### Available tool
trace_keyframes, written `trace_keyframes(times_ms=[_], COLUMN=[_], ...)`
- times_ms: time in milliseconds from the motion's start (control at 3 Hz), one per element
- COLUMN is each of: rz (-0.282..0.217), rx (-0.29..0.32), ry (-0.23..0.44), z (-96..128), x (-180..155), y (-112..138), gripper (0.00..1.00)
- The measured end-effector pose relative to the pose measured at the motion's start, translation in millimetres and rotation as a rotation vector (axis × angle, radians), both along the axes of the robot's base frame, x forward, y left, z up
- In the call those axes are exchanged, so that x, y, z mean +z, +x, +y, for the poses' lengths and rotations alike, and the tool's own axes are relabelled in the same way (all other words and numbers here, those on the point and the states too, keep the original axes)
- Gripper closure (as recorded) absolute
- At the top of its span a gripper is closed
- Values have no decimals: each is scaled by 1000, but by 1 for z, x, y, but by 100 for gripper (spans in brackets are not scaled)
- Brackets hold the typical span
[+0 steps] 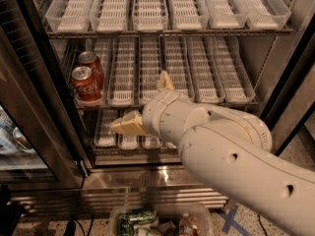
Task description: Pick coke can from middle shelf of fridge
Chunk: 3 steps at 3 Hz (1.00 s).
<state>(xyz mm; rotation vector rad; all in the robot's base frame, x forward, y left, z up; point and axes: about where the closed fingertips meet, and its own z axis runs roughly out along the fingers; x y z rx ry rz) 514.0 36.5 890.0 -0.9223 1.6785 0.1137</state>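
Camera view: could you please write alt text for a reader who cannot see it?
The robot's open gripper hovers before the fridge's middle shelf, right of a coke can standing in the leftmost tray, a second can behind it.

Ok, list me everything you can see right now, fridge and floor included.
coke cans: two, red, one behind the other in the middle shelf's leftmost tray
middle shelf: one, wire rack, six clear trays
upper shelf: one, wire rack, six clear trays
fridge: one, steel, door open
bin: one, clear, on the floor, holding packets
tape cross: one, blue, floor at right
arm: one, white, from lower right
tool: one, cream fingers spread, right of and below the cans, not touching them
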Motion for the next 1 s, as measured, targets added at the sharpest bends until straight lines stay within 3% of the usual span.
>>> trace_keyframes(times_ms=[333,667,1000], rz=[4,8,-27], rx=[19,53,55], ry=[30,109,182], z=[15,45,65], x=[-7,-25,-27], y=[1,5,15], gripper=[0,0,0])
